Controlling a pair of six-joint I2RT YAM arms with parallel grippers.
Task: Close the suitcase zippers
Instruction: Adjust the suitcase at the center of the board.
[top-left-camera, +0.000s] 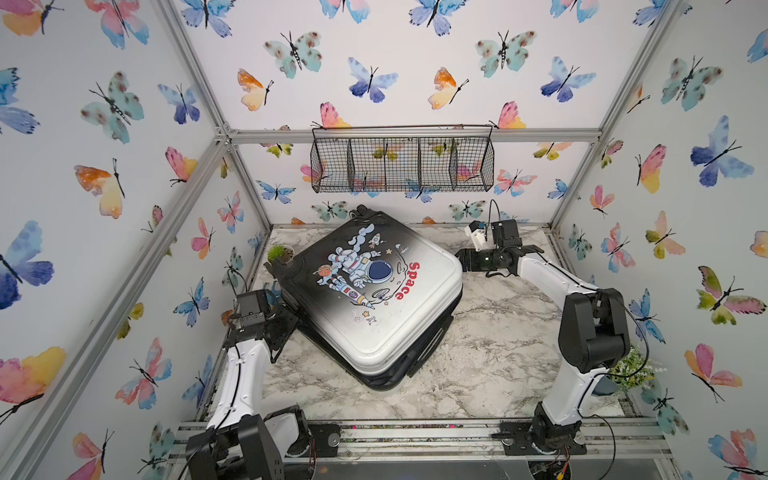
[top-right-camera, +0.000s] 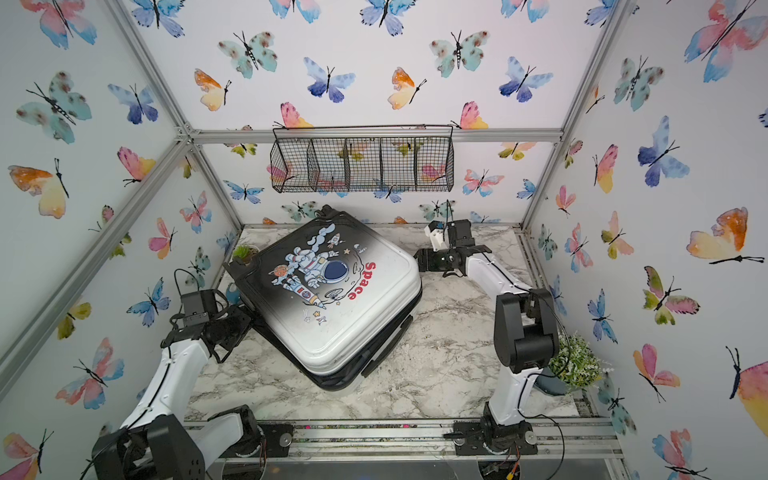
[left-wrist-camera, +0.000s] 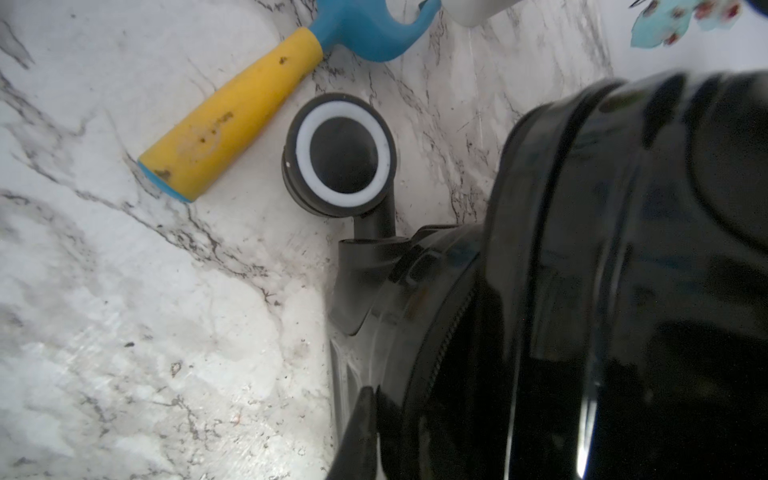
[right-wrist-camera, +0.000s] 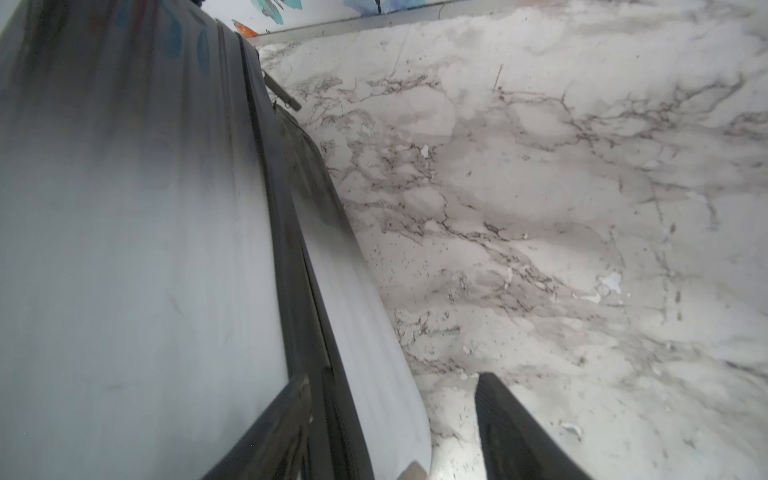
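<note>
– Left wrist view: how much of the left pincer is shown?
– Only one dark finger is seen, cut off at the frame edge beside the zipper track. The other is hidden, but the pincer is nearly closed on the case's edge. A wheel is shown whole; a yellow-handled tool is cropped at its blue head.
– Where is the suitcase found?
– It is laid flat, astronaut side up, cornerwise at the middle of the desk. The left arm is bent low against its left edge.
– And the right arm?
– It is folded inward to the case's right corner. The right pincer is held spread astride the track, one finger beside the upper shell, the other above the desk. A small dark tab farther along is too blurred to be named.
</note>
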